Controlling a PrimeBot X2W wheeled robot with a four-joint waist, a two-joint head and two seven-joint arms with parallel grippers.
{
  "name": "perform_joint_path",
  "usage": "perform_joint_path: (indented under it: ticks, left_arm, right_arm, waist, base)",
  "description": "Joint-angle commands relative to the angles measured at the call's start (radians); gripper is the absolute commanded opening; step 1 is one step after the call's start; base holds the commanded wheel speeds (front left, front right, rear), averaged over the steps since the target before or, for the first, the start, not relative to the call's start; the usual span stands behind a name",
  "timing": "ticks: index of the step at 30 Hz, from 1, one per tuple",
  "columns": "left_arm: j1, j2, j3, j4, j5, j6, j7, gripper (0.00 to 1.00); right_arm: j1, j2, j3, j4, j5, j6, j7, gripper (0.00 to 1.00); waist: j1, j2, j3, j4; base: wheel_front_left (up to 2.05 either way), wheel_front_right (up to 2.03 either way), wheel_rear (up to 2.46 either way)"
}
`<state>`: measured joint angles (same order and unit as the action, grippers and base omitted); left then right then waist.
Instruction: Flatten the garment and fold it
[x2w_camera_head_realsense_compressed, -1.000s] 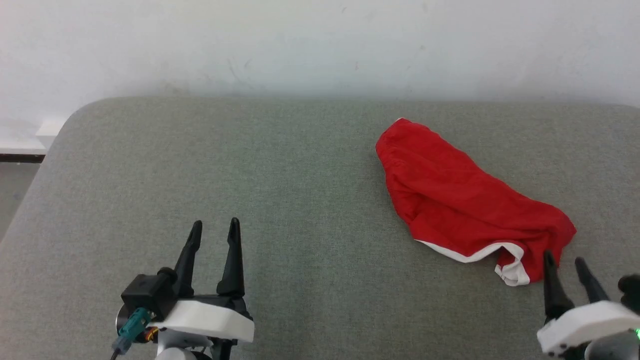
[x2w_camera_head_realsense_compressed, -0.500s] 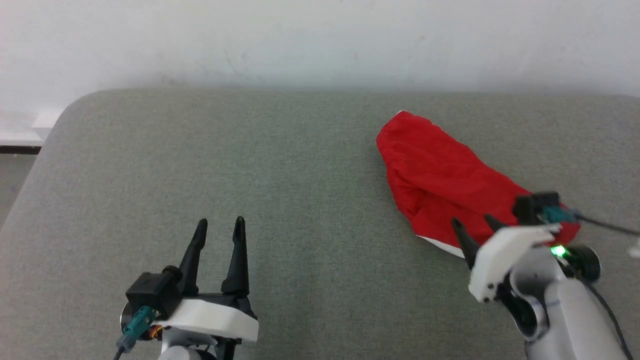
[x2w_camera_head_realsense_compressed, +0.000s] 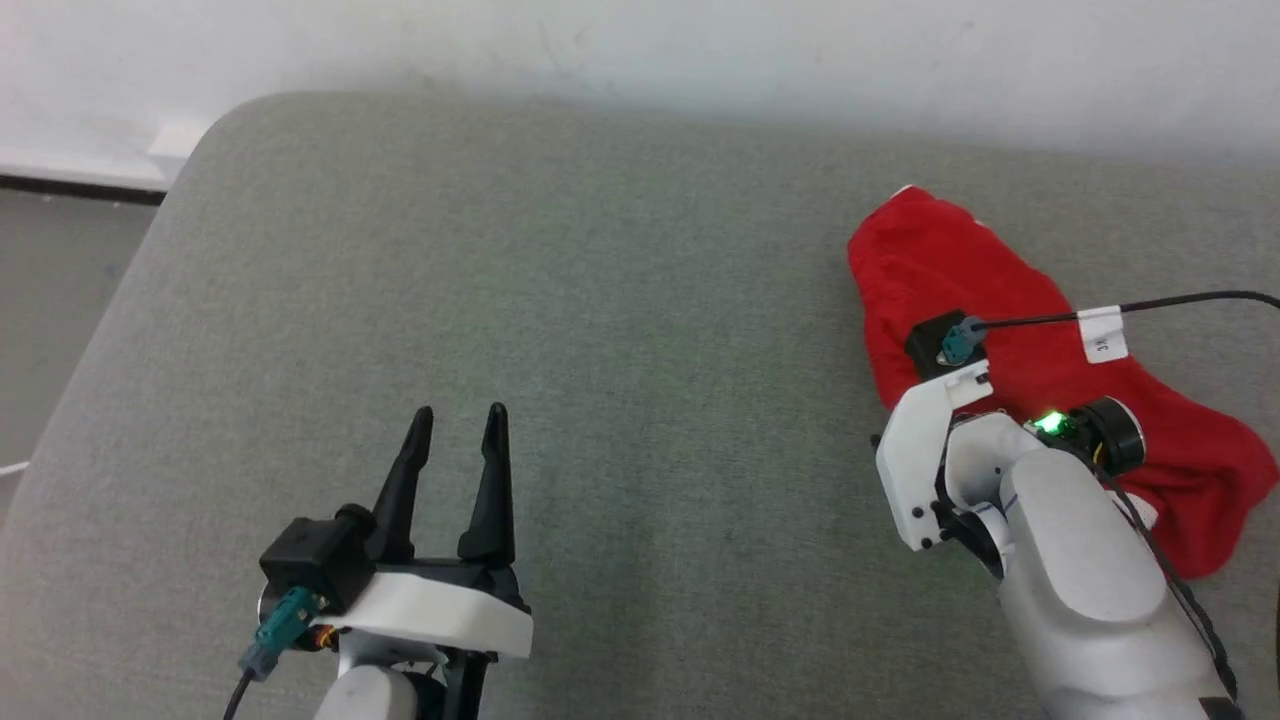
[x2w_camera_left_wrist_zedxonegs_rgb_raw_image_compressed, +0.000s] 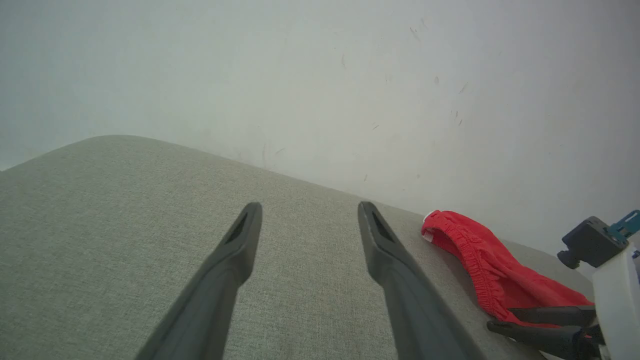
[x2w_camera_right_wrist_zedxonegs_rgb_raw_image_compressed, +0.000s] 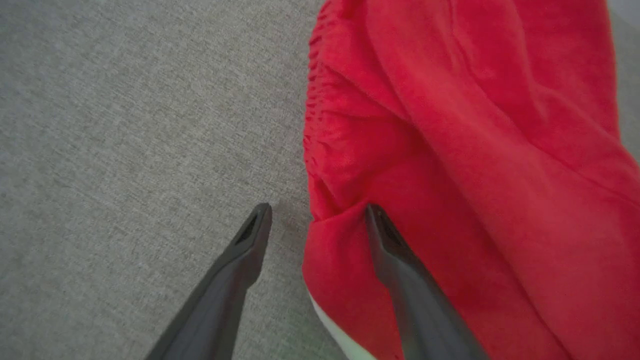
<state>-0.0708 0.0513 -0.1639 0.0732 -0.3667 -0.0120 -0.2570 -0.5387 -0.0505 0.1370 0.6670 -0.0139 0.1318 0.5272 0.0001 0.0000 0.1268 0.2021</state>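
Note:
The garment (x2w_camera_head_realsense_compressed: 930, 250) is a crumpled heap of bright red cloth at the right of the grey table, partly covered by my right arm. In the right wrist view the garment (x2w_camera_right_wrist_zedxonegs_rgb_raw_image_compressed: 450, 150) has a gathered edge and a sliver of white trim (x2w_camera_right_wrist_zedxonegs_rgb_raw_image_compressed: 340, 335) at the bottom. My right gripper (x2w_camera_right_wrist_zedxonegs_rgb_raw_image_compressed: 317, 210) points down, open, astride that edge: one finger over bare table, the other over red cloth. The left wrist view catches the garment (x2w_camera_left_wrist_zedxonegs_rgb_raw_image_compressed: 480, 260) and the right gripper (x2w_camera_left_wrist_zedxonegs_rgb_raw_image_compressed: 500, 321) low beside it. My left gripper (x2w_camera_head_realsense_compressed: 460, 412) is open with nothing in it, far to the left (x2w_camera_left_wrist_zedxonegs_rgb_raw_image_compressed: 309, 210).
The grey padded table (x2w_camera_head_realsense_compressed: 600, 300) runs back to a white wall (x2w_camera_head_realsense_compressed: 700, 40). Its rounded left corner drops to the floor (x2w_camera_head_realsense_compressed: 60, 280). A black cable with a white tag (x2w_camera_head_realsense_compressed: 1100, 335) hangs over the garment from my right wrist.
My right arm has swung up from the near edge and over the garment, tipping its fingers down at the cloth's left edge. The camera has shifted. The left gripper has kept its place.

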Motion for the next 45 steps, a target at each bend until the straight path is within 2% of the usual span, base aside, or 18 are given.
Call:
perform_joint_path:
  ticks: [1,6,7,8,10,13,22,26,27,28,31,35,40,45]
  left_arm:
    - [-0.015,-0.001,0.0,-0.004,-0.003,0.004,-0.005,1.0]
    - [-0.016,-0.001,-0.003,-0.005,-0.008,0.006,-0.005,1.0]
    - [-0.016,-0.001,-0.003,-0.004,-0.009,0.007,-0.005,1.0]
    - [-0.016,-0.001,-0.004,-0.004,-0.009,0.007,-0.005,1.0]
    - [-0.017,-0.001,-0.005,-0.003,-0.009,0.008,-0.005,1.0]
    - [-0.017,-0.001,-0.006,0.001,-0.004,0.007,-0.005,1.0]
    - [-0.025,-0.001,-0.009,0.01,0.003,-0.002,-0.005,1.0]
    - [-0.023,-0.001,-0.006,0.014,0.005,-0.003,-0.005,1.0]
    - [-0.022,-0.001,-0.005,0.014,0.005,-0.003,-0.005,1.0]
    - [-0.02,-0.001,-0.003,0.015,0.006,-0.003,-0.005,1.0]
    - [-0.01,-0.001,0.006,0.017,0.009,-0.002,-0.005,1.0]
    - [0.002,-0.001,0.018,0.018,0.012,-0.004,-0.005,1.0]
    - [0.013,-0.001,0.024,0.02,0.017,-0.008,-0.005,1.0]
    - [0.021,-0.001,0.025,0.029,0.02,-0.014,-0.005,1.0]
  right_arm:
    - [-0.014,0.0,-0.001,0.013,-0.01,-0.001,-0.003,1.0]
    - [-0.04,0.0,-0.008,0.094,-0.05,-0.001,-0.007,1.0]
    - [-0.043,0.0,-0.006,0.107,-0.042,-0.001,-0.006,0.49]
    - [-0.047,0.0,0.002,0.115,-0.03,-0.001,-0.012,0.22]
    - [-0.058,0.0,0.032,0.117,0.007,-0.001,-0.043,0.0]
    - [-0.066,0.0,0.111,0.098,0.143,-0.001,-0.084,0.0]
    - [-0.04,0.0,0.518,-0.124,0.602,-0.001,-0.092,0.0]
    - [-0.027,0.0,0.627,-0.158,0.695,-0.001,-0.061,0.0]
    - [-0.028,0.0,0.641,-0.156,0.701,-0.001,-0.059,0.4]
    - [-0.032,0.0,0.647,-0.152,0.697,-0.001,-0.066,1.0]
    - [-0.042,0.0,0.613,-0.145,0.683,-0.001,-0.127,1.0]
    - [-0.026,0.0,0.487,-0.152,0.652,-0.001,-0.263,1.0]
    - [0.046,-0.011,0.266,-0.176,0.575,-0.001,-0.393,1.0]
    - [0.168,-0.024,0.031,-0.25,0.498,-0.001,-0.448,1.0]
  waist:
    - [-0.0001,0.0,0.031,0.032]
    - [-0.0001,0.0,0.039,0.046]
    - [-0.0001,0.0,0.039,0.046]
    - [-0.0001,0.0,0.038,0.046]
    - [-0.0001,0.0,0.035,0.044]
    - [-0.0001,0.0,0.024,0.035]
    - [-0.0001,0.0,0.006,0.024]
    - [-0.0001,0.0,0.003,0.02]
    - [-0.0001,0.0,0.001,0.019]
    - [-0.0001,0.0,-0.002,0.016]
    - [-0.0001,0.0,-0.015,0.005]
    - [-0.0001,0.0,-0.035,-0.011]
    - [-0.0001,0.0,-0.056,-0.035]
    - [-0.0001,0.0,-0.07,-0.055]
  base:
    - [0.0,0.0,0.0]
    - [0.0,0.0,0.0]
    - [0.0,0.0,0.0]
    - [0.0,0.0,0.0]
    - [0.0,0.0,0.0]
    - [0.0,0.0,0.0]
    - [0.0,0.0,0.0]
    - [0.0,0.0,0.0]
    - [0.0,0.0,0.0]
    - [0.0,0.0,0.0]
    - [0.0,0.0,0.0]
    - [0.0,0.0,0.0]
    - [0.0,0.0,0.0]
    - [0.0,0.0,0.0]
